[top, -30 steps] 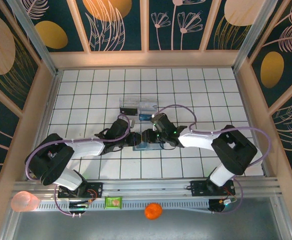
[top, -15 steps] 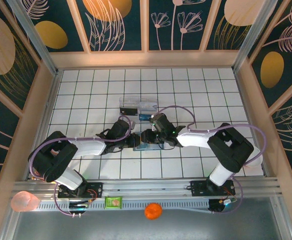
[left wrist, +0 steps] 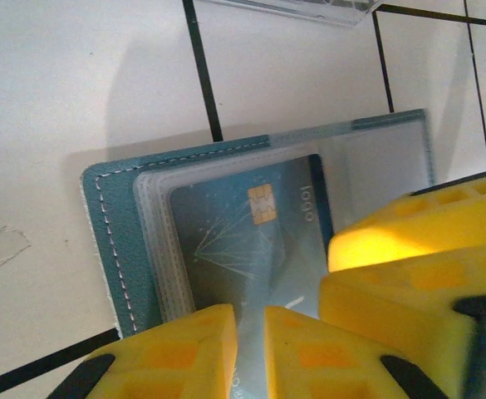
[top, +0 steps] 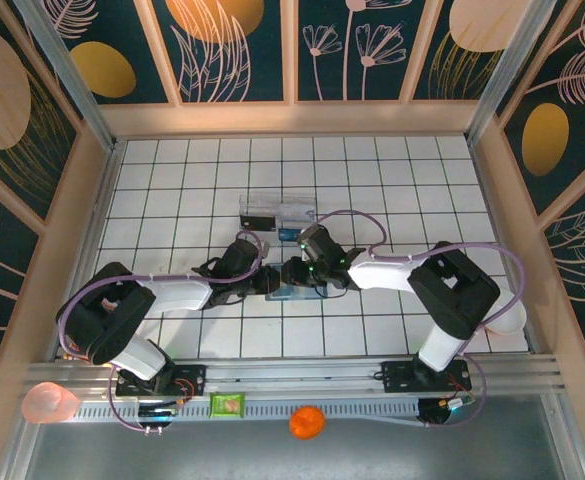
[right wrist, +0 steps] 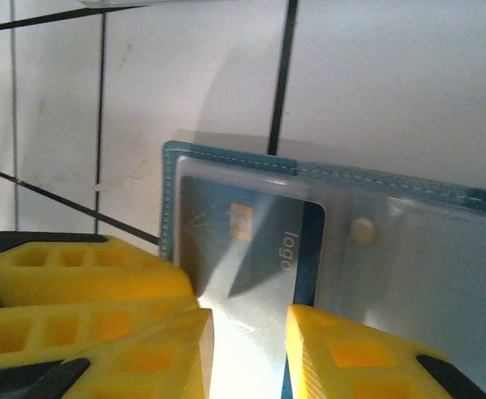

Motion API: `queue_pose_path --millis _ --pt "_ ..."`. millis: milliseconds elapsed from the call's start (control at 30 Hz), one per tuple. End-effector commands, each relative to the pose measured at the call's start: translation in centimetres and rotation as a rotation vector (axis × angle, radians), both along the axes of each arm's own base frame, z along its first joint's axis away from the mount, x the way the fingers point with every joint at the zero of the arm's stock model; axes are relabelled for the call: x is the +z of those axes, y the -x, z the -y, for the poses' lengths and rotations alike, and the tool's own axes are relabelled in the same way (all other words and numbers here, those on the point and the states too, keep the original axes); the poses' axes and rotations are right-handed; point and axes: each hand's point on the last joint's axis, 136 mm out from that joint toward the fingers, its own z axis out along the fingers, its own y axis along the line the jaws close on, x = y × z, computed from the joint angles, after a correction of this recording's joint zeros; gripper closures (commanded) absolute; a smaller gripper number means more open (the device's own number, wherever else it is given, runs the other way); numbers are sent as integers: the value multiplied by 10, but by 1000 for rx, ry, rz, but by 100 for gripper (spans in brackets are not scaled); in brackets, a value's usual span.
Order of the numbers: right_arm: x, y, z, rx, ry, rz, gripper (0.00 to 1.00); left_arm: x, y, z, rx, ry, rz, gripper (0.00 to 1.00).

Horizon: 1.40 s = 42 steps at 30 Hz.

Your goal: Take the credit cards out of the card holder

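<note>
Reaching in low from both sides, tips almost meeting: left gripper [left wrist: 250, 337] pinched nearly closed, right gripper [right wrist: 247, 337] slightly parted.

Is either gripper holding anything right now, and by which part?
The left gripper holds nothing; its slightly parted tips are over the credit card at the end away from its chip, in the open card holder. The right gripper straddles that card; its grip cannot be told.

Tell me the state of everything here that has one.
Teal book-style card holder: open, lying flat.
Blue chip credit card: inside its clear sleeve.
Left pincer: nearly shut, tips on the sleeve.
Right pincer: open, over the card.
Clear plastic tray: holds something dark.
</note>
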Motion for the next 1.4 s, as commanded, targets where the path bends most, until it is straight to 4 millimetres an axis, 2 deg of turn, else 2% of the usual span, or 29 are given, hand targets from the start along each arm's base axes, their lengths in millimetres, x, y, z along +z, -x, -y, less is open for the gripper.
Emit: queue_pose_path --millis 0,200,433,567,633,733,900,1067,1200,1367 --pt "-20 3 19 -48 129 -19 70 -19 14 -8 -24 -54 -57 81" --pt "-11 -2 33 -101 165 31 70 -20 13 -7 -27 -59 -57 82" --pt "4 -7 35 -114 152 93 70 -19 11 -7 -27 -65 -52 81" --pt "35 -7 22 -71 38 188 70 -12 10 -4 -32 -44 -42 80" --pt "41 -2 13 -20 -13 173 70 -5 10 -2 -33 -24 -30 76" --pt "32 5 6 23 3 122 72 5 8 -4 -20 -16 -8 71" --pt "17 18 -5 92 1 55 74 16 6 -19 33 -45 35 60" --pt "17 22 -15 131 -1 59 74 26 1 -36 95 -87 91 45" --pt "13 22 -15 124 10 50 74 34 -3 -49 149 -109 132 36" --pt "0 16 -3 77 99 44 74 43 -6 -56 176 -120 165 33"
